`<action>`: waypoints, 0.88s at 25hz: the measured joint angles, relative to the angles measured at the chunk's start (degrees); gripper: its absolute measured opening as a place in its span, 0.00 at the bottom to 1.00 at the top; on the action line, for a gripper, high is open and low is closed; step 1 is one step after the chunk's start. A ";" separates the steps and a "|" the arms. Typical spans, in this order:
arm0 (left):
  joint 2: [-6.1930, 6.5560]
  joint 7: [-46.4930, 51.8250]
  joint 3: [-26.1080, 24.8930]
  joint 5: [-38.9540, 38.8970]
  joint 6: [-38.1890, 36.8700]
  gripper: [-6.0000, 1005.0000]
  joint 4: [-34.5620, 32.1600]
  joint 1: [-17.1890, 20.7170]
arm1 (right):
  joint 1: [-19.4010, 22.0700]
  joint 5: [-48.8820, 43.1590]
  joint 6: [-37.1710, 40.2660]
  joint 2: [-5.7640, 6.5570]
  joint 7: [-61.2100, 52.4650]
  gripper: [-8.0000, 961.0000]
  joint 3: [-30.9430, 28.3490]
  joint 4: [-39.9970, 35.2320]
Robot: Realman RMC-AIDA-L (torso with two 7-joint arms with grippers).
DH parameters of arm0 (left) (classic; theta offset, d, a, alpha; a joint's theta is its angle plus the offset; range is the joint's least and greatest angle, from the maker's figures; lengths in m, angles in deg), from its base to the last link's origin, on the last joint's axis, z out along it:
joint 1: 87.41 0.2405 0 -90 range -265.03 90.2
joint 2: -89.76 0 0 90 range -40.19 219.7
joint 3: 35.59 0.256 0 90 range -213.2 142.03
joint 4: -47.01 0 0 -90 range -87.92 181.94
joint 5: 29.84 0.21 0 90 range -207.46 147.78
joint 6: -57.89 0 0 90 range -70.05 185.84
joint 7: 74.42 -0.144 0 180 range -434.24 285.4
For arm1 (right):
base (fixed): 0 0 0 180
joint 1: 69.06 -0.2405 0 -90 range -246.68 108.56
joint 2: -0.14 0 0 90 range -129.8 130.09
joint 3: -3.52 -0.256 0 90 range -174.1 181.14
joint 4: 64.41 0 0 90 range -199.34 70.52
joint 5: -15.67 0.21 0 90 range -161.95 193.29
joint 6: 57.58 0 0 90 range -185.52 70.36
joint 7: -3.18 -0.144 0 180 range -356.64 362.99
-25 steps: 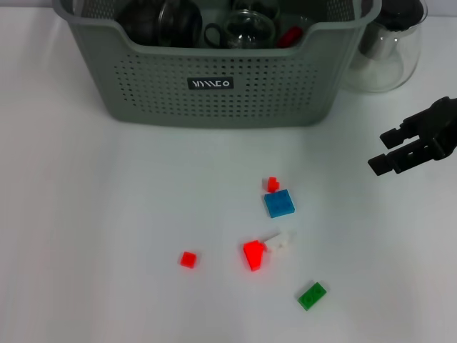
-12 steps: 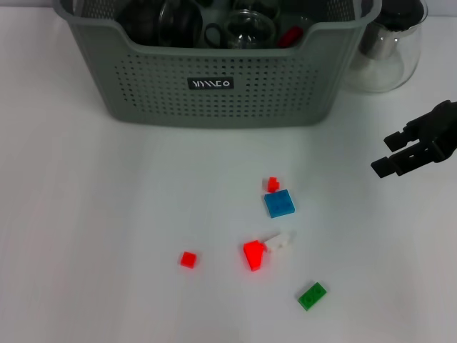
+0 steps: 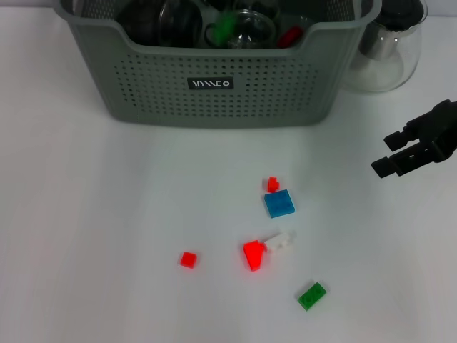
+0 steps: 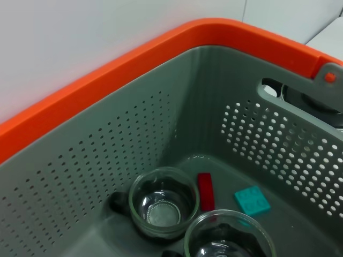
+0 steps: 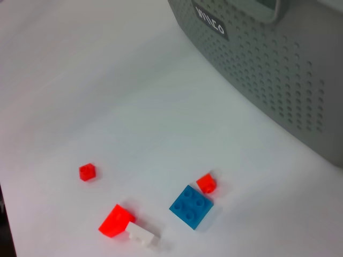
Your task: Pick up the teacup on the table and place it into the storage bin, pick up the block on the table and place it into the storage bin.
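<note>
The grey-green storage bin [image 3: 214, 93] stands at the back of the table; it also shows in the right wrist view [image 5: 278, 69]. The left wrist view looks down into the bin [image 4: 134, 134]: two glass teacups [image 4: 163, 201], a red block [image 4: 206, 191] and a teal-green block [image 4: 252, 201] lie on its floor. The head view shows a green block [image 3: 225, 27] among the cups. Several blocks lie on the table: blue [image 3: 279, 204], small red [image 3: 273, 184], red wedge [image 3: 253, 254], white [image 3: 278, 241], small red [image 3: 188, 259], green [image 3: 312, 295]. My right gripper [image 3: 391, 151] is open and empty at the right, above the table. My left gripper is out of view.
A clear glass pot with a dark lid [image 3: 389, 43] stands right of the bin. The right wrist view shows the blue block [image 5: 191, 206], red wedge [image 5: 116, 220] and white block [image 5: 143, 235] on the white table.
A green block has appeared inside the bin among the cups. My right gripper has drifted slightly down and then held still. The table blocks have not moved.
</note>
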 joint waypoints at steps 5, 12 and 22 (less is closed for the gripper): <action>-0.61 0.09 -0.16 -0.11 -0.75 0.38 -2.30 0.57 | 0.33 0.01 -0.04 0.00 0.39 0.76 -0.05 0.19; -2.73 -0.73 -0.96 -7.45 -9.06 0.58 -19.80 7.11 | 0.48 0.01 -0.35 0.10 1.25 0.76 -0.34 1.19; -5.54 -13.63 -2.43 -37.18 -33.00 0.82 -45.19 25.43 | 0.58 0.01 -2.78 0.18 2.06 0.76 -0.33 2.83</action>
